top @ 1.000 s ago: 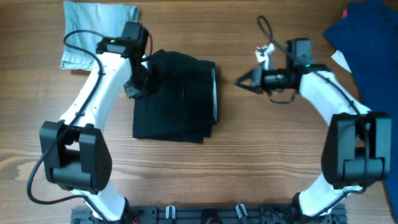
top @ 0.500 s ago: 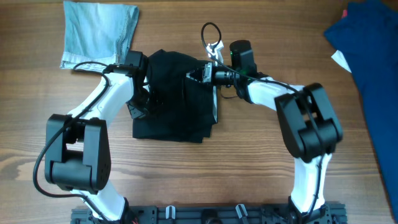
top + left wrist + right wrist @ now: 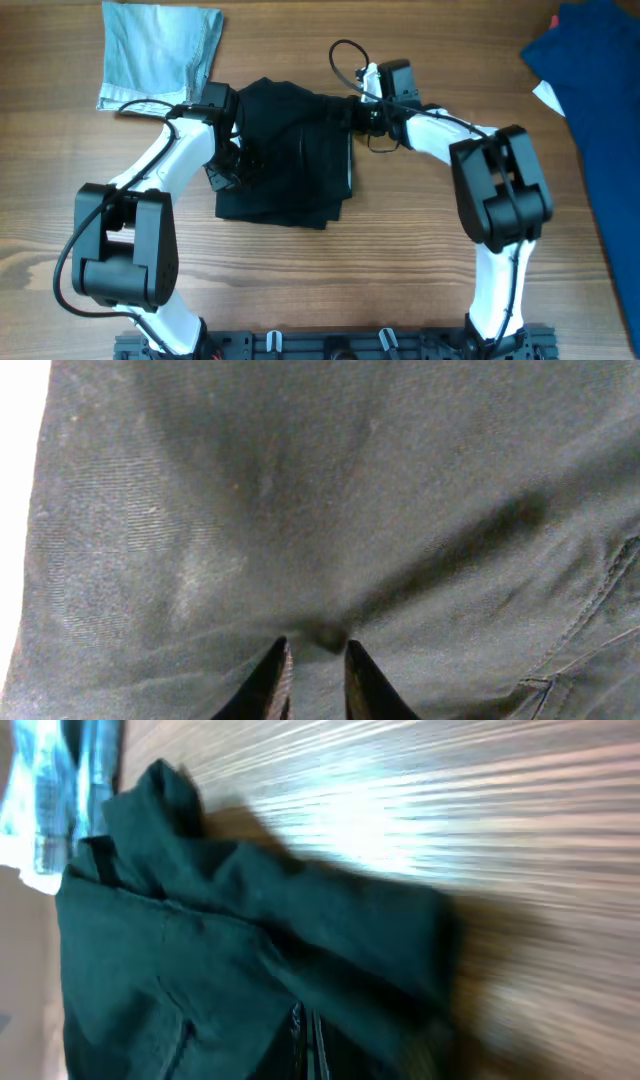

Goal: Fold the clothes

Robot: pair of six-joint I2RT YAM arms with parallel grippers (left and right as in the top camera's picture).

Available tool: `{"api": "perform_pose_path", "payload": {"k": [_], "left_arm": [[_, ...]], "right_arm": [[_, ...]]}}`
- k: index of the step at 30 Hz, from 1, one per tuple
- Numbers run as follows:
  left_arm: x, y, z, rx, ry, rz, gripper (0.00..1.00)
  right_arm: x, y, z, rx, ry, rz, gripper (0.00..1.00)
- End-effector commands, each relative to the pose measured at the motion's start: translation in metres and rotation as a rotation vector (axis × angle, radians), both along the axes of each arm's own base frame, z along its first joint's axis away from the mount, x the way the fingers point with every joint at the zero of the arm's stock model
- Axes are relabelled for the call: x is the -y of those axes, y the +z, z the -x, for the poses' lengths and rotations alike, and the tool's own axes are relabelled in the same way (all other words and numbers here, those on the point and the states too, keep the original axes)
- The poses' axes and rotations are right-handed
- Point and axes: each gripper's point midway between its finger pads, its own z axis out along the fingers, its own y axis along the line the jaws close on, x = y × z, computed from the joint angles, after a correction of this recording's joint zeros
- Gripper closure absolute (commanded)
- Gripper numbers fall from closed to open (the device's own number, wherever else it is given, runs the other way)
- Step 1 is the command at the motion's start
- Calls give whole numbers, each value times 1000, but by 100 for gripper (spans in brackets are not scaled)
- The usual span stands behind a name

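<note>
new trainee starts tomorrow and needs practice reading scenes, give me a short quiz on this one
1. True or false: the left gripper and the right gripper are both at the same garment.
2. What lies at the right edge of the table? A) dark blue cloth B) light blue cloth C) a towel roll
3. Fill in: seen from overhead, the garment between the arms is ___ in colour.

Key: 1 true; 2 A; 3 black

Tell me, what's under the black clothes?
The wooden table shows all around the black clothes, so they are lying on it. The folded layers cover the spot underneath, so you cannot see whether anything else is hiding there.
</note>
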Motion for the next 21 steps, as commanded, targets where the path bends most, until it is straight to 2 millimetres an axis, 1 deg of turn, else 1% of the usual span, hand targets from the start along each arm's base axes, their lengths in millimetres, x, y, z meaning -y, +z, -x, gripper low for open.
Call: {"api": "perform_pose_path", "payload": {"k": [1,2,3,4,5,6,7,8,9,11,12,13,15,17,19,20,21], "left_arm": [[0,0,2,3,3,-3,78],[0,0,1,3,3,-3,78],[0,0,1,3,3,-3,78],[0,0,1,4,3,-3,77],[0,0,1,5,4,-4,77],[-2,0,1,6,4,-14,77],[-4,0,0,8,5,-26,76],[-5,-1,0,9,6,-28,73],[-6,-1,0,9,9,-28,73],[-10,-1,0,5,22,-28,73],[-13,-1,1,-2,31,-30,73],[-16,-1,1,-4,34,-30,73],[-22,-1,1,-11,52,-31,73],[-28,-1,0,-14,71,-32,72],[-36,-1,0,-19,95,-32,72],[-42,-1,0,-26,114,-33,73],[-46,-1,1,-30,127,-33,73]], "right_arm": [[29,109,-21,212,-66,34,92],[32,142,-10,238,-63,28,87],[29,164,9,223,-33,3,87],[24,172,26,191,7,-18,87],[15,171,43,174,93,-30,86],[5,165,64,171,221,-36,85],[2,147,80,126,279,-18,84],[0,126,94,52,308,-3,85],[-5,112,105,4,332,-15,85],[-15,76,129,-121,380,-48,86],[-19,49,139,-188,388,-42,86],[-20,35,143,-227,382,-40,86],[-24,3,157,-358,378,-70,86],[-24,-17,166,-447,368,-91,86],[-21,-36,171,-495,359,-71,89],[-18,-43,172,-516,343,-52,96],[-12,-49,170,-531,302,-5,96]]}}
